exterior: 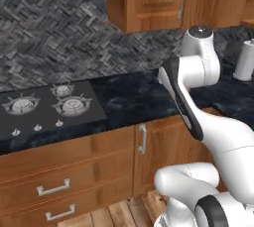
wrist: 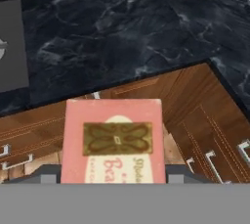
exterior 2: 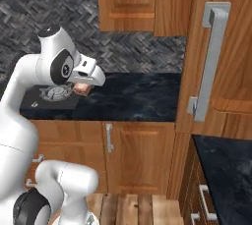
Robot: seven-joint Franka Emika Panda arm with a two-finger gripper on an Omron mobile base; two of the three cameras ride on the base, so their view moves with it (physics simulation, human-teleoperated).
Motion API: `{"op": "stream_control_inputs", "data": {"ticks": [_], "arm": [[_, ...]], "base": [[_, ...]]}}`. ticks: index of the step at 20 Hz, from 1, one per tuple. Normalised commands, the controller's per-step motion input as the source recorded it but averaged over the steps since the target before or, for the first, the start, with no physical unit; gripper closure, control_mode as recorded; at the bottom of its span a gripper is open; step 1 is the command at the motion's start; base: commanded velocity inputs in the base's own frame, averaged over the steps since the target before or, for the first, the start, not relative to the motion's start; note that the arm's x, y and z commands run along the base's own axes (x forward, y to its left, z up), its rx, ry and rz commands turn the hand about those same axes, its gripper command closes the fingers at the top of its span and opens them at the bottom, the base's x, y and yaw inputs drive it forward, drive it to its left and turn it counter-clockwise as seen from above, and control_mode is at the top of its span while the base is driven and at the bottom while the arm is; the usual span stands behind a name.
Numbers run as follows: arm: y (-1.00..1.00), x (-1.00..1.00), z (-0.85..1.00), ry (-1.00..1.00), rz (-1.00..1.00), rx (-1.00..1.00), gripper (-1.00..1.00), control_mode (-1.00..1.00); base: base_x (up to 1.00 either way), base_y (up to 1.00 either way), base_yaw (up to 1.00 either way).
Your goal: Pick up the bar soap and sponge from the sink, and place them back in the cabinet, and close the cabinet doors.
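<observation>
While pincer (wrist: 112, 176) grips | bar soap (wrist: 113, 142): one | counter (wrist: 127, 37): one

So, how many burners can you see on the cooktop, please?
3 on the cooktop: a small burner at the back, one nearer on the right, one on the left. More may lie past the left edge.

Arm (exterior: 218, 137): glossy white rounded shells, thick tubular links. Dark grey to black bands at the joints; one long black strip runs along the side of a link. Round dark grey cap with a white rim tops the upper joint (exterior: 200, 31). Wrist housing (exterior 2: 87, 71) white, boxy, with a small dark square recess on its side. No cables or screws visible.
</observation>
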Motion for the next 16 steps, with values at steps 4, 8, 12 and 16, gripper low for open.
{"op": "stream_control_inputs", "data": {"ticks": [4, 8, 12, 16], "arm": [[0.00, 0.00, 0.00, 0.00, 0.00, 0.00, 1.00, 1.00], [0.00, 0.00, 0.00, 0.00, 0.00, 0.00, 1.00, 1.00], [0.00, 0.00, 0.00, 0.00, 0.00, 0.00, 1.00, 1.00], [0.00, 0.00, 0.00, 0.00, 0.00, 0.00, 1.00, 1.00]], "base": [[0.01, 0.26, -0.58], [0.01, 0.37, -0.57], [0.05, 0.40, -0.56], [0.11, 0.38, -0.55]]}}
